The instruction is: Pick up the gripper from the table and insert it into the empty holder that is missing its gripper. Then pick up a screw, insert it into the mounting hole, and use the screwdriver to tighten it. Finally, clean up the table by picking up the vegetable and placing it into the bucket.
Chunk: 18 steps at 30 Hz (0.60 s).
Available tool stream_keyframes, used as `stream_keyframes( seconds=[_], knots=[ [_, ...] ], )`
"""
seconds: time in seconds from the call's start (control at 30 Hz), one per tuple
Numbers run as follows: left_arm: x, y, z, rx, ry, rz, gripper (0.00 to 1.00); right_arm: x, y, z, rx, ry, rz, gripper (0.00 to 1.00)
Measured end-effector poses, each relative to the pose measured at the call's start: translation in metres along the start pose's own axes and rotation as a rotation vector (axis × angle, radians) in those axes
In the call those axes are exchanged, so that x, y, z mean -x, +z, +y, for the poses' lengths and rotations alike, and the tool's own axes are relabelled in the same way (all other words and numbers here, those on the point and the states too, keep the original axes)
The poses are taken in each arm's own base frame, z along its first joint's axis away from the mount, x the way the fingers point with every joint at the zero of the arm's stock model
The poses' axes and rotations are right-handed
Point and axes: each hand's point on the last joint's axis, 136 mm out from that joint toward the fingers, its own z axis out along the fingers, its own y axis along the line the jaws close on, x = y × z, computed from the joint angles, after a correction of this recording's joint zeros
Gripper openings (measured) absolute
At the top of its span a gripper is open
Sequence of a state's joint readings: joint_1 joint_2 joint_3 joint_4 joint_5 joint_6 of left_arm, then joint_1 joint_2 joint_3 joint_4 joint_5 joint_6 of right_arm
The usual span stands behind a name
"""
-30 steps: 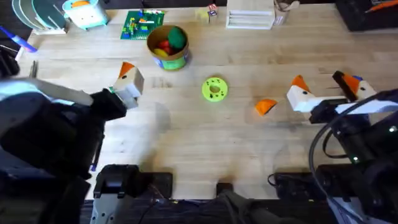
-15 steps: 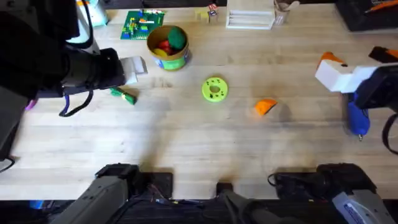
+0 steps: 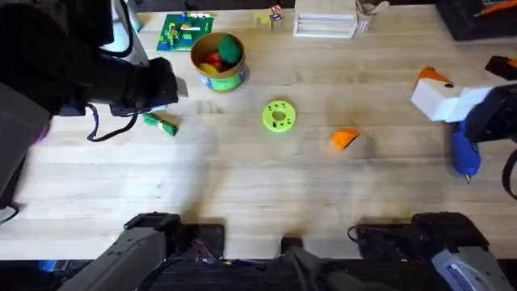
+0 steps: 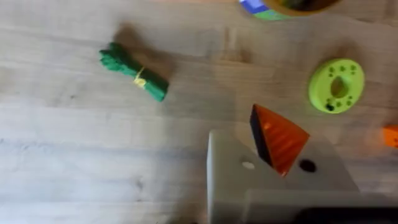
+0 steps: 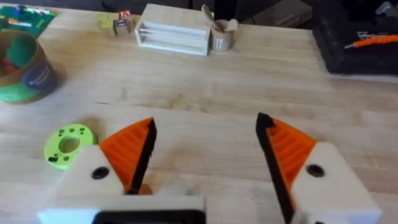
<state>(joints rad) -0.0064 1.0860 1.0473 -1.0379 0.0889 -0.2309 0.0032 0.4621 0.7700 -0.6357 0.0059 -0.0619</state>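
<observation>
On the table [image 3: 266, 186], the loose orange gripper [image 3: 345, 139] lies right of a lime-green disc [image 3: 279, 115], unobstructed; right fingers [image 5: 205, 155] spread, left fingers' state unclear.

The left hand [image 3: 166, 85] sits under the dark, blurred bulk of its own arm in the overhead view, so whether its fingers stand apart cannot be told. In the left wrist view only one orange ribbed pad [image 4: 278, 138] shows on its cream-white block; the block's far side is cut off at the picture's edge. Beyond that pad, the short round tan-yellow bucket [image 4: 283, 7] is clipped to a sliver, and a small orange piece [image 4: 390, 135] is cut too short to identify. Beneath the right hand [image 3: 440, 95], the stubby blue cylindrical screwdriver [image 3: 464, 155] is partly covered by the arm.
</observation>
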Motion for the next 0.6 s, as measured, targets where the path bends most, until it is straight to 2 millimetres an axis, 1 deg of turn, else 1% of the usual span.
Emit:
stream_keyframes(
  seconds=[0.03, 0.07, 0.1, 0.13, 0.27, 0.3, 0.37, 0.47, 0.57, 0.6],
  knots=[
    [0.003, -0.004, -0.009, -0.043, 0.012, -0.02, 0.008, 0.0, 0.0, 0.0, 0.0, -0.006, 0.0, 0.991],
    [0.006, -0.008, -0.019, -0.092, 0.029, -0.046, 0.028, 0.0, 0.0, 0.0, 0.0, -0.012, 0.0, 0.991],
    [0.011, -0.015, -0.032, -0.151, 0.06, -0.083, 0.132, 0.0, 0.0, 0.0, 0.0, -0.014, 0.0, 0.991],
    [0.015, -0.02, -0.044, -0.199, 0.081, -0.114, 0.264, 0.0, 0.0, 0.0, 0.0, -0.017, 0.0, 0.991],
    [0.029, -0.047, -0.095, -0.393, 0.201, -0.241, 0.899, 0.0, 0.0, 0.0, 0.0, -0.021, 0.0, 0.991],
    [0.03, -0.052, -0.107, -0.435, 0.23, -0.263, 0.97, 0.0, 0.0, 0.0, 0.0, -0.022, 0.0, 0.991],
    [0.032, -0.06, -0.13, -0.505, 0.287, -0.297, 0.993, 0.0, 0.0, 0.0, 0.0, -0.022, 0.0, 0.991],
    [0.031, -0.073, -0.158, -0.593, 0.361, -0.343, 0.993, 0.0, 0.0, 0.0, 0.0, -0.023, 0.0, 0.991],
    [0.028, -0.084, -0.178, -0.657, 0.41, -0.373, 0.993, 0.0, 0.0, 0.0, 0.0, -0.025, 0.0, 0.991],
    [0.027, -0.085, -0.181, -0.667, 0.418, -0.373, 0.993, 0.0, 0.0, 0.0, 0.0, -0.025, 0.0, 0.991]
  ],
)
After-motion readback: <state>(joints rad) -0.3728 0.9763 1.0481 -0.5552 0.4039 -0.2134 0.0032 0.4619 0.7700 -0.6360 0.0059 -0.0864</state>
